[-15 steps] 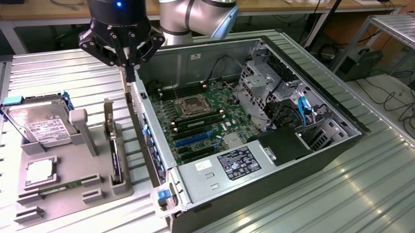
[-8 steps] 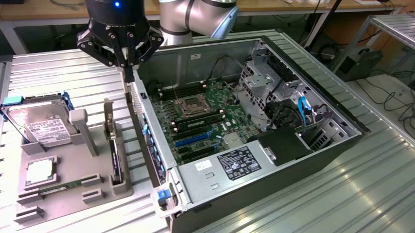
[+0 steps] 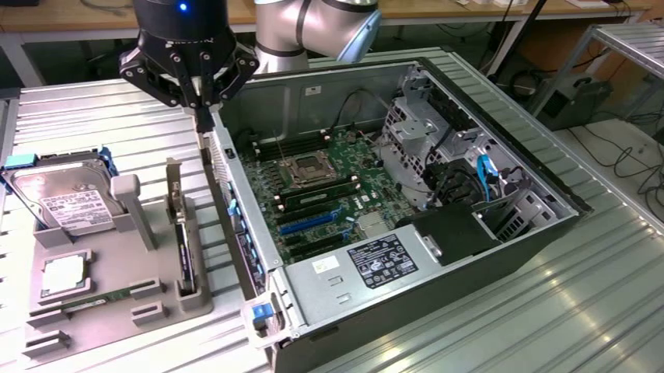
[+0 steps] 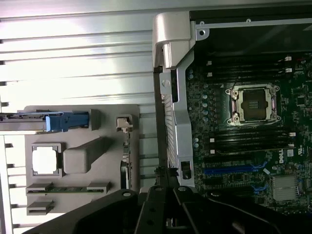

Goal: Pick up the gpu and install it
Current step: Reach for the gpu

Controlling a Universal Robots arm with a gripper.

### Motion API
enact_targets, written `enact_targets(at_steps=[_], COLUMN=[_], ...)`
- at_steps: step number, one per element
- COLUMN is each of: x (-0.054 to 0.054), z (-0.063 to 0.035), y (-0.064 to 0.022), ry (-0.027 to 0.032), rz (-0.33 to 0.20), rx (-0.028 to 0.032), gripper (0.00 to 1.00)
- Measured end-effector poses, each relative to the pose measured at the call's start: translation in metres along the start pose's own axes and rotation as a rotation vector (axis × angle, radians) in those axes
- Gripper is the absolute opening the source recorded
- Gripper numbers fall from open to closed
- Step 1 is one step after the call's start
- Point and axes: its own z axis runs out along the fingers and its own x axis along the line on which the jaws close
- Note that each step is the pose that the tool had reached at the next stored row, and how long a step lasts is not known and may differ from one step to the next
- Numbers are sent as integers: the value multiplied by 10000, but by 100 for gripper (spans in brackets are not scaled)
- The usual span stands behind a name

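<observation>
The gpu [image 3: 183,241] stands on its edge in a slot of the grey fixture tray [image 3: 104,311], left of the open computer case [image 3: 415,295] in the exterior view. In the wrist view the gpu [image 4: 127,156] appears edge-on, with its silver bracket at one end. My gripper [image 3: 198,102] hangs above the case's rear wall, up and beyond the gpu and well apart from it. Its black fingers are shut together with nothing between them. The wrist view has my gripper [image 4: 171,181] over the case's silver rear wall [image 4: 176,122], beside the motherboard [image 4: 243,146].
On the fixture tray lie a hard drive [image 3: 64,203], a CPU [image 3: 64,273] and a green memory stick [image 3: 93,301]. The case holds drive cages [image 3: 436,132] and a power supply [image 3: 379,260]. Ribbed metal table [image 3: 581,311] surrounds everything.
</observation>
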Motion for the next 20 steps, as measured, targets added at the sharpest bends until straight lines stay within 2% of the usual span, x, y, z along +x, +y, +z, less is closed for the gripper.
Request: enact_targets(at_steps=[20], x=[81], z=[-3], y=[-5], ry=[1], rz=[0], rx=[0], gripper=[11])
